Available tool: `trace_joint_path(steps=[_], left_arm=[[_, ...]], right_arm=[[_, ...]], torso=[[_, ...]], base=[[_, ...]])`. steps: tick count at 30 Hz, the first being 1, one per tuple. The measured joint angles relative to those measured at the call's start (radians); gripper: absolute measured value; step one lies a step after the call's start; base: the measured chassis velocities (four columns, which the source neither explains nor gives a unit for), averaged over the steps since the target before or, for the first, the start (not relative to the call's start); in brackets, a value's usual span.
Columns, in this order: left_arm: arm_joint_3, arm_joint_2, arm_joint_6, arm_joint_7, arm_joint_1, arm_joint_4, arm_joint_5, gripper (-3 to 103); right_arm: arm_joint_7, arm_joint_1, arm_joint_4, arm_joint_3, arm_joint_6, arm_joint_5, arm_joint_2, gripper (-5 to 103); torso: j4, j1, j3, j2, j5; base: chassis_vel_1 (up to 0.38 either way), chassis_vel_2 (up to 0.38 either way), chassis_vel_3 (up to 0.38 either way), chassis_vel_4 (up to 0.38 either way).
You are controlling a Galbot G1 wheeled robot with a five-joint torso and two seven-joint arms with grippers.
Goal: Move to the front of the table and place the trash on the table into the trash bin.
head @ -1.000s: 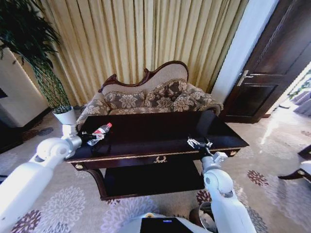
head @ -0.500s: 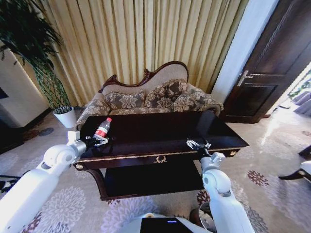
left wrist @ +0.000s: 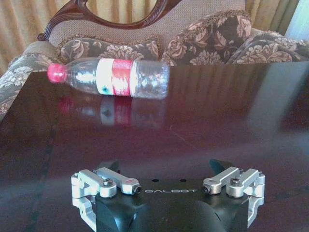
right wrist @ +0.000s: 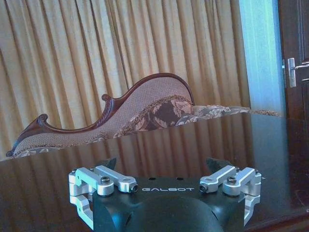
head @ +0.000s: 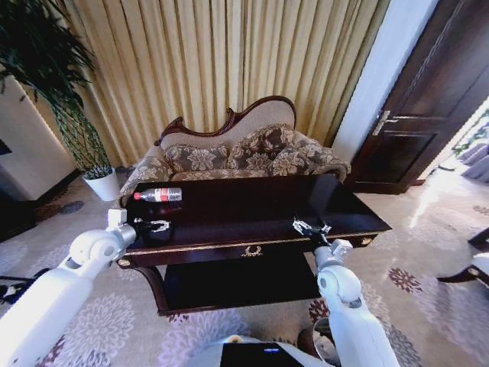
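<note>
Your left gripper [head: 157, 226] sits at the table's [head: 252, 206] front left corner with its fingers spread apart and holding nothing. The bottle [head: 158, 195] lies on its side near the table's back left corner, just beyond that gripper. Your right gripper [head: 310, 226] rests near the front edge toward the right, fingers also apart.

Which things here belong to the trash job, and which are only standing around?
For the job: bottle lying on the table; left hand open, close to it; right hand open.

Only around: sofa, plant, curtains, door.
</note>
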Motion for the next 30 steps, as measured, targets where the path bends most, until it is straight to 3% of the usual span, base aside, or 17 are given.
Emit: trace_joint_path(steps=[23, 30], left_arm=[[-0.091, -0.059, -0.002, -0.029, 0.006, -0.124, 0.041, 100], [-0.143, -0.075, -0.002, -0.034, 0.055, -0.155, 0.052, 100]], right_arm=[[0.0, 0.018, 0.007, 0.004, -0.012, 0.023, 0.004, 100], [0.0, 0.014, -0.004, 0.013, -0.01, 0.037, 0.0, 100]], torso=[[0.0, 0.0, 0.0, 0.0, 0.0001], [0.0001, 0.0, 0.0, 0.0, 0.0002]], base=[[0.0, 0.0, 0.0, 0.0], [0.0, 0.0, 0.0, 0.0]])
